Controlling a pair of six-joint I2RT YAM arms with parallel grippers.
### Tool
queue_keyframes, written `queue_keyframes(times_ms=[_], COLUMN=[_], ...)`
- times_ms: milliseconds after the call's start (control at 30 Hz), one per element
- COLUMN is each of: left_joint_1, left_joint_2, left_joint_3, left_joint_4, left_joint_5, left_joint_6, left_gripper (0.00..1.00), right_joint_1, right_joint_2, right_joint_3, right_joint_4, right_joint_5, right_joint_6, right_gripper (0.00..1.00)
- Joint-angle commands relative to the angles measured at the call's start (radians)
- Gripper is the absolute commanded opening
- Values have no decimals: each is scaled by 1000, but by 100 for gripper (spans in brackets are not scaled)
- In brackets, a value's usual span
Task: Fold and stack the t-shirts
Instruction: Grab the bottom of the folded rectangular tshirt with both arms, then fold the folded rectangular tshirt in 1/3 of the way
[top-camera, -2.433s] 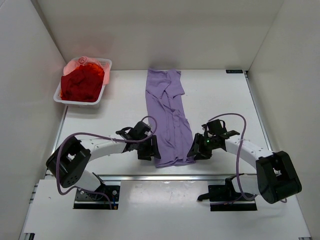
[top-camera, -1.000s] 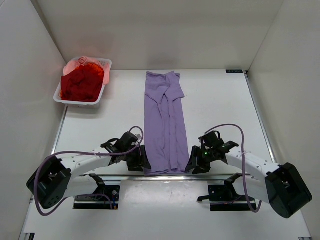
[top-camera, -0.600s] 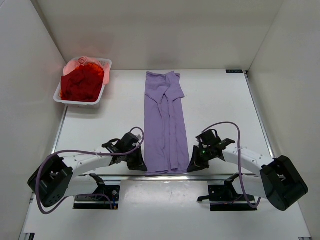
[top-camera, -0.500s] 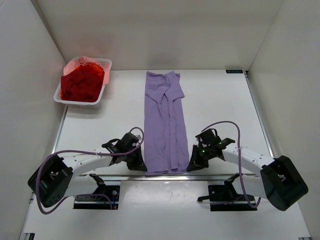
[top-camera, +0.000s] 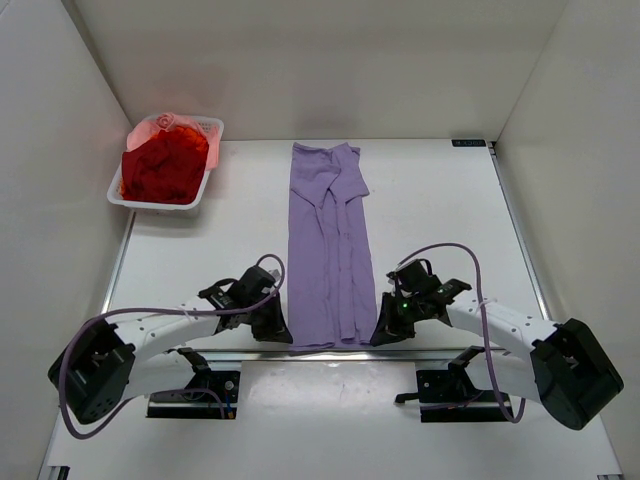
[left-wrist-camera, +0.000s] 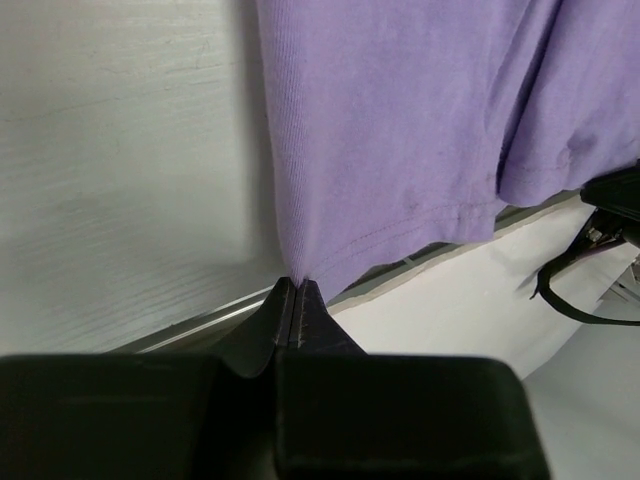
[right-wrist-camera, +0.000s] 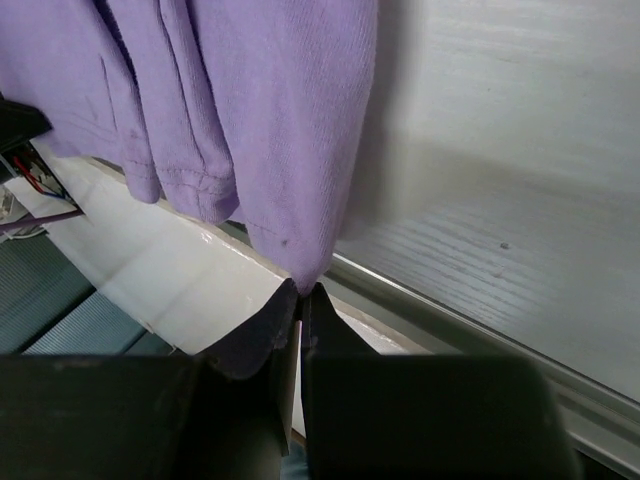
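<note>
Lavender t-shirt (top-camera: 330, 250) lies with long axis near-to-far, hem at near edge.

Plain colour on the lavender t-shirt (top-camera: 328, 250): pale purple all over, no print. Both wrist views showed a fine ribbed knit, and the hem was stitched in the same purple. In the white mesh basket (top-camera: 207, 180) the red t-shirt (top-camera: 163, 168) was deep red, glowing orange-red under the light. Behind it a bit of the pink t-shirt (top-camera: 160, 124) showed pale pink. The table (top-camera: 440, 210) was white, with faint grey grain streaks close up, and the walls (top-camera: 300, 60) were plain off-white. Both the left gripper (top-camera: 283, 335) and right gripper (top-camera: 378, 335) were black. The arm links (top-camera: 165, 325) were white with black joints, and the cables (top-camera: 452, 246) were purple. A small green light (top-camera: 404, 293) glowed on the right wrist.
</note>
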Motion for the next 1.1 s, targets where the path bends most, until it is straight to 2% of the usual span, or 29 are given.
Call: queue_keyframes(times_ms=[0, 333, 500, 633, 700, 800, 833, 933, 967, 1000, 1033, 1067], left_joint_1=[6, 49, 167, 272, 319, 378, 401, 447, 463, 475, 486, 503], left_joint_2=[-41, -26, 38, 207, 338, 518, 554, 772, 804, 853, 882, 882], left_joint_3=[-8, 10, 136, 355, 485, 753, 800, 1039, 1118, 1182, 1214, 1216], left_joint_4=[-30, -13, -41, -88, -99, -102, -101, -122, -142, -154, -150, -136], left_joint_5=[12, 49, 94, 132, 152, 150, 137, 121, 121, 126, 126, 120], left_joint_6=[-2, 16, 88, 183, 226, 257, 261, 259, 255, 248, 239, 223], left_gripper=[0, 0, 0, 0, 0, 0, 0, 0, 8, 25, 39, 46], right_joint_1=[17, -11, -106, -205, -253, -319, -351, -403, -416, -422, -430, -425], right_joint_2=[-20, 37, 129, 299, 424, 596, 633, 834, 853, 894, 920, 933], right_joint_3=[-8, 56, 196, 461, 652, 879, 921, 1176, 1213, 1276, 1322, 1340], right_joint_4=[6, -18, -87, -184, -252, -299, -296, -336, -339, -345, -349, -352], right_joint_5=[-22, -65, -108, -118, -107, -84, -81, -44, -47, -45, -29, -6], right_joint_6=[23, -35, -144, -270, -331, -403, -405, -442, -446, -455, -459, -463], right_gripper=[0, 0, 0, 0, 0, 0, 0, 0, 7, 19, 25, 35])
